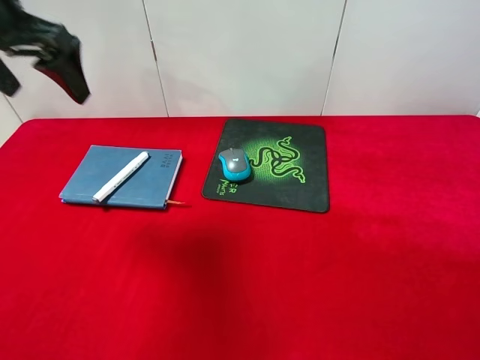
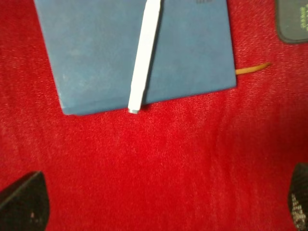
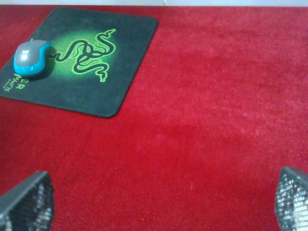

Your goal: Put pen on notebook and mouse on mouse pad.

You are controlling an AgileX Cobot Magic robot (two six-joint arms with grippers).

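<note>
One slim white capped pen (image 1: 121, 176) lies on one rectangular blue-grey hardcover notebook (image 1: 154, 184) near the red cloth table's (image 1: 300, 285) left edge. One small oval grey-and-teal mouse (image 1: 235, 164) sits on one black, roughly square mouse pad (image 1: 307, 187) with one green snake logo (image 1: 281, 159). One orange ribbon bookmark (image 1: 176, 202) shows.

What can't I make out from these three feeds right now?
- Right arm: absent from the high view; only fingertips show.
- Notebook lettering: too small up high, cropped in the left wrist view.
- Pen cap end: cut off by the left wrist frame.
- Mouse pad: mostly off-frame there.
</note>
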